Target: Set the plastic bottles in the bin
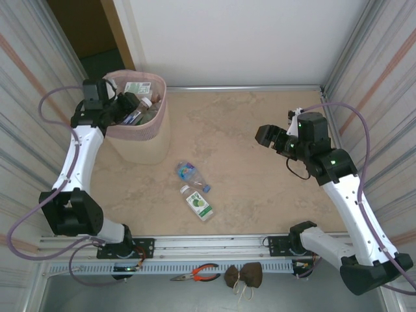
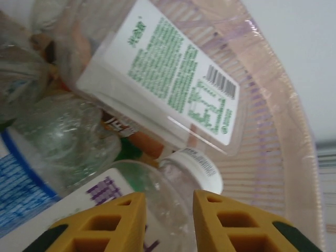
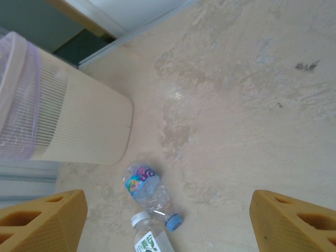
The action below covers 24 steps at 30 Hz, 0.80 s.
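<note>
Plastic bottles [image 1: 138, 90] fill the bin [image 1: 140, 146], where the left gripper [image 2: 169, 195] hovers empty above a white-capped bottle [image 2: 181, 176], jaws nearly closed, arm arched over the rim. Away from the bin, the right gripper [image 3: 168, 205] hangs wide open and empty, elbow bent; a blue-capped bottle [image 1: 190, 174] and a green-labelled bottle [image 1: 198, 203] lie beside the bin.

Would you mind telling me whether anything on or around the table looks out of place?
Two bottles lie on their sides on the table, outside the bin: the blue-capped bottle, which looks crumpled, and the white-capped bottle. Red-handled pliers lie loose by the arms' mounting rail.
</note>
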Available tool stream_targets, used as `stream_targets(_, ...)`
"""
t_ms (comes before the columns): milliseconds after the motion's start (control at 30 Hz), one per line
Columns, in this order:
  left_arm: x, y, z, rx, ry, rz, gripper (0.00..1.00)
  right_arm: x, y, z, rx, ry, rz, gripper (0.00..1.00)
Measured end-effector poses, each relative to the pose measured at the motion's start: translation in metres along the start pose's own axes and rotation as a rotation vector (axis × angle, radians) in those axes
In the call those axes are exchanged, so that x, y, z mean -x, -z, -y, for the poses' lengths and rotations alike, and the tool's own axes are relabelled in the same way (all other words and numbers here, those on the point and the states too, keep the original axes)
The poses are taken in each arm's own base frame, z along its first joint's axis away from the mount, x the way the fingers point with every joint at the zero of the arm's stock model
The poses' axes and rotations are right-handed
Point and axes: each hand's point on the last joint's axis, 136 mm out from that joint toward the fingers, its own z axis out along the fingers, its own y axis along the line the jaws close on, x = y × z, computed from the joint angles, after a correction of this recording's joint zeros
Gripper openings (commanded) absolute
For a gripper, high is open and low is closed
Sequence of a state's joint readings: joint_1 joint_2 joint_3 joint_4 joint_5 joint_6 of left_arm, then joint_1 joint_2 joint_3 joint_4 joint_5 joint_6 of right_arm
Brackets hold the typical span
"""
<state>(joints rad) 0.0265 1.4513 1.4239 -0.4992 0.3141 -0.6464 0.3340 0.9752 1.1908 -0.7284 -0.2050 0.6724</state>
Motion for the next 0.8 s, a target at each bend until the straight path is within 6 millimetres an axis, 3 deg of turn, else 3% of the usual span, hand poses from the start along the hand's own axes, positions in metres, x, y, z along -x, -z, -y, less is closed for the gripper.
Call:
stream_targets(200,-0.004,0.02,0.008,-0.017,-0.038,-0.006,0.35,-0.018,-0.026,-0.008,0.016,0.032,-0.106,0.78)
stream_targets(467,-0.002,0.06,0.033,-0.095,-0.101,0.042,0.37,-0.055,-0.056,-0.037,0.03,0.175,-0.248,0.76)
stream_targets(633,-0.003,0.086,0.045,-0.133,-0.133,0.085,0.4,-0.083,-0.081,-0.048,0.012,0.253,-0.345,0.75)
stream_targets(800,-0.014,0.099,0.044,-0.147,-0.142,0.093,0.44,-0.116,-0.106,-0.052,-0.031,0.337,-0.444,0.74)
